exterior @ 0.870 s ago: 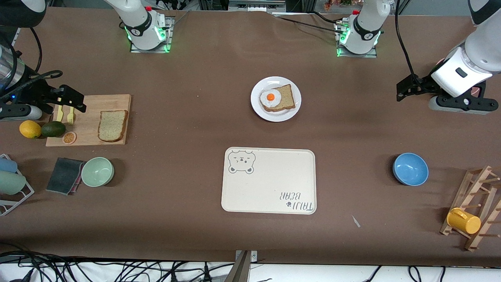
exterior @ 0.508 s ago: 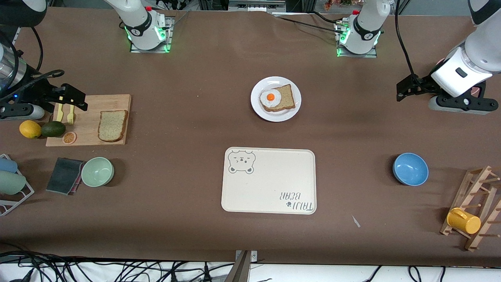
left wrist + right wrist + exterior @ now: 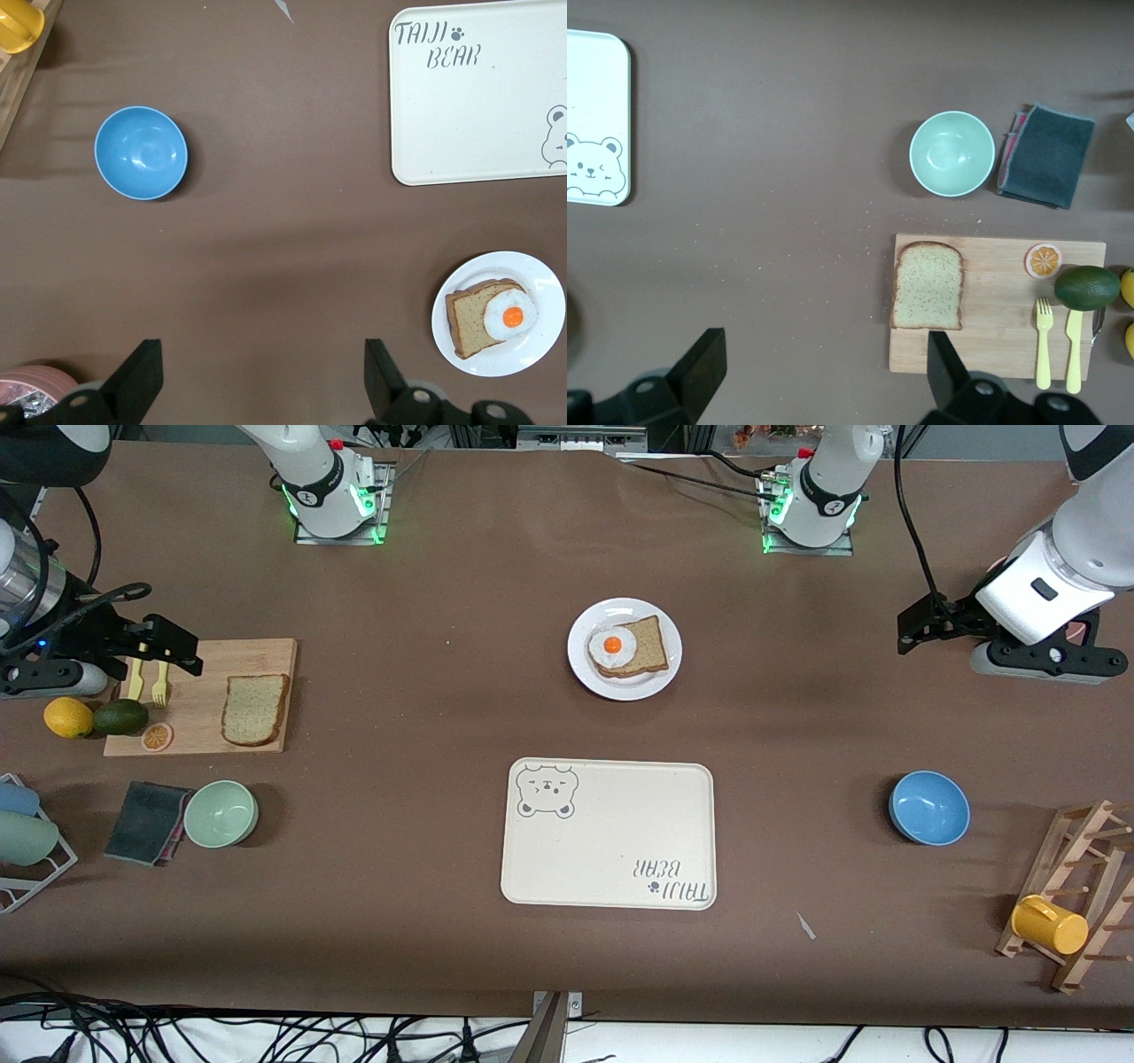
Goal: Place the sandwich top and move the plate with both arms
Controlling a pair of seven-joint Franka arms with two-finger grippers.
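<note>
Flanking sandwich top (image 3: 255, 708): fork (image 3: 160, 683), green bowl (image 3: 221, 813).

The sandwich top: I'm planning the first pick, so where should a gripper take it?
Probably from straight above, open fingers across two opposite crust edges: the sandwich top lies flat on the cutting board, edges bare. The right gripper hovers nearby.

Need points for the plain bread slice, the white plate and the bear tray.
sandwich top (image 3: 255, 708): front view, middle of the slice's speckled face, on the cutting board.
plate (image 3: 666, 666): front view, bare white rim beside the egg-topped bread.
bear tray (image 3: 620, 833): front view, blank cream middle of the tray.
</note>
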